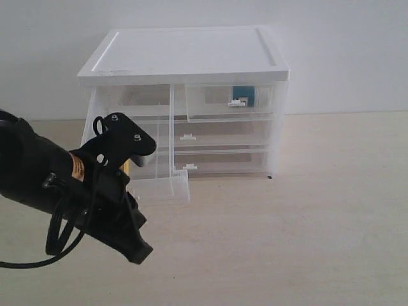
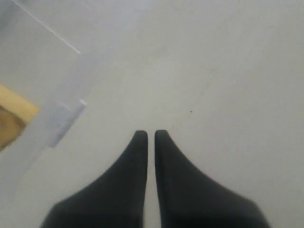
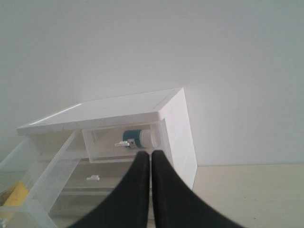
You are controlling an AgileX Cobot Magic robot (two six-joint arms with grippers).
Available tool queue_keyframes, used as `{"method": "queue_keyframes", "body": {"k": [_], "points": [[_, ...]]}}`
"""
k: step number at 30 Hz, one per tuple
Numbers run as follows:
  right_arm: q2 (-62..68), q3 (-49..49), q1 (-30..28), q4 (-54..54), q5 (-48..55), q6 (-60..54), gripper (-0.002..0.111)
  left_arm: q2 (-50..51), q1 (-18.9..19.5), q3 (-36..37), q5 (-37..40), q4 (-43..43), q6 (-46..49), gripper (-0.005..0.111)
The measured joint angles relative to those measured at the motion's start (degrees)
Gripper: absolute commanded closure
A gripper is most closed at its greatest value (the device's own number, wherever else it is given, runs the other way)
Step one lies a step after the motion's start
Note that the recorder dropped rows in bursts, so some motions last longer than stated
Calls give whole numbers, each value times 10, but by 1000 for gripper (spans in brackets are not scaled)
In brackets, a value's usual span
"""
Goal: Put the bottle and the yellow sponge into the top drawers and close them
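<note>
- In the exterior view, a white-topped cabinet [image 1: 185,54] stood at about 12 o'clock on the pale table [image 1: 306,223].
- The left top drawer [image 1: 159,188] was pulled far out toward the front. The right top drawer [image 1: 229,102] was pushed in, or very nearly so.
- The bottle [image 1: 243,95] sat inside the right top drawer, its blue label showing through the clear front.
- A sliver of the yellow sponge [image 1: 125,167] showed in the open left top drawer, mostly hidden by the black arm.
- The left gripper [image 1: 139,252] hung at about 8 o'clock, in front of the open drawer.
- In the left wrist view, the left gripper [image 2: 149,137] had its jaws pressed together with nothing between them, above bare table [image 2: 213,71].
- The yellow sponge [image 2: 12,114] sat behind the drawer's cloudy front wall, near its white clip handle [image 2: 64,122].
- In the right wrist view, the right gripper [image 3: 150,156] also had its jaws pressed together and empty. It was held off from the cabinet [image 3: 118,109].
- The bottle [image 3: 137,137] lay on its side in the right top drawer [image 3: 104,149].
- The yellow sponge [image 3: 16,194] rested in the pulled-out left top drawer [image 3: 52,171].
</note>
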Motion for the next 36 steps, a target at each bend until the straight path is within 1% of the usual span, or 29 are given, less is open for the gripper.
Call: {"method": "queue_keyframes", "body": {"k": [1,2,3,4,5,13,16,22,23,24,25,28,32,36], "points": [[0,0,0,0,0,0,108,-1,0,-5,-4,24,-17,103],[0,0,0,0,0,0,108,-1,0,-10,-9,81,-57,103],[0,0,0,0,0,0,108,-1,0,-11,-9,107,-82,103],[0,0,0,0,0,0,108,-1,0,-11,-9,160,-121,103],[0,0,0,0,0,1,108,-1,0,-11,-7,189,-149,103],[0,0,0,0,0,0,108,-1,-5,-11,-2,357,-320,103],[0,0,0,0,-1,0,108,-1,-5,-26,-1,376,-337,103],[0,0,0,0,-1,0,108,-1,-12,-60,34,394,-345,103],[0,0,0,0,-1,0,108,-1,-13,-65,37,415,-349,103],[0,0,0,0,-1,0,108,-1,-5,-83,38,458,-356,103],[0,0,0,0,-1,0,108,-1,-2,-95,48,478,-359,103],[0,0,0,0,-1,0,108,-1,-2,-101,61,488,-361,103],[0,0,0,0,-3,0,108,-1,-2,-102,44,497,-361,103],[0,0,0,0,-3,0,108,10,-2,-102,23,564,-409,103]]}}
